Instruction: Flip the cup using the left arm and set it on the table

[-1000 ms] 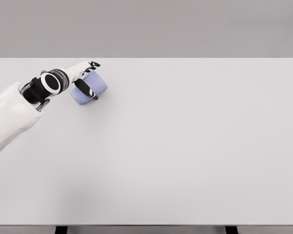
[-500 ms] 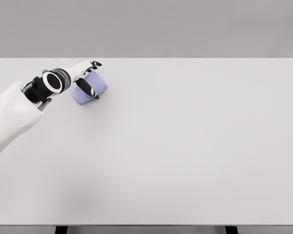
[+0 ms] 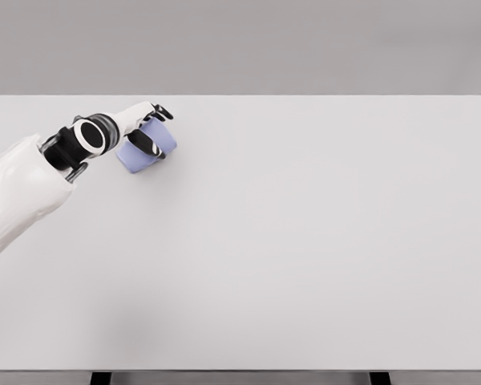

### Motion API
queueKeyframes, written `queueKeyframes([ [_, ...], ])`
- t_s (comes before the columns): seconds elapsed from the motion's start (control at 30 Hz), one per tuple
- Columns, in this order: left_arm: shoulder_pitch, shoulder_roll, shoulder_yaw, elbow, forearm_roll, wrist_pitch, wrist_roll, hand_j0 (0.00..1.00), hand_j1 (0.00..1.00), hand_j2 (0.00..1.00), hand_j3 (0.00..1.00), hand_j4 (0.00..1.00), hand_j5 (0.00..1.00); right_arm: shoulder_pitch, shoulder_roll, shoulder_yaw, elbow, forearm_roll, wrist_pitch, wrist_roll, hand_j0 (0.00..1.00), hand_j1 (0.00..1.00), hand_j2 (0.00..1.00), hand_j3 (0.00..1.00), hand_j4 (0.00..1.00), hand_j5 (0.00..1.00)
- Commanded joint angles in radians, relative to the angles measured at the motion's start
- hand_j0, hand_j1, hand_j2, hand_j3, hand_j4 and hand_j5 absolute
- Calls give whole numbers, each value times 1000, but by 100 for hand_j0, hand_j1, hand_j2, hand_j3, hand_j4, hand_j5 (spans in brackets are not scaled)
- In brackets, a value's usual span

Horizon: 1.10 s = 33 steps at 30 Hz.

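Observation:
A pale blue cup (image 3: 136, 157) lies tilted on its side near the far left of the white table (image 3: 305, 241). My left hand (image 3: 152, 132) is wrapped around it, fingers curled over the top and a black-tipped finger crossing its front. The white left arm comes in from the lower left, with its black and white wrist ring just left of the cup. I cannot tell whether the cup touches the table or hangs slightly above it; its opening is hidden.
Only the white table shows, with its far edge running just behind the hand and its front edge at the bottom of the view. A grey wall stands behind.
The left hand has shifted slightly to the right, and the wrist has turned a little. The fingers have closed further around the cup.

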Motion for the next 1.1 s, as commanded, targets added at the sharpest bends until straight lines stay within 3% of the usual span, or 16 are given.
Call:
queueKeyframes([
  [0.0, 0, 0, -1, 0, -3, -1, 0, 74, 74, 74, 74, 74, 74, 0, 0, 0, 0, -1, 0, 0, 100, 100, 100, 100, 100, 100],
  [0.8, -21, 9, 13, -8, -3, -1, 3, 74, 74, 74, 74, 74, 74, 0, 0, 0, 0, -1, 0, 0, 100, 100, 100, 100, 100, 100],
  [1.07, -23, 9, 51, -14, -1, -1, 3, 74, 74, 74, 74, 74, 74, 0, 0, 0, 0, -1, 0, 0, 100, 100, 100, 100, 100, 100],
])
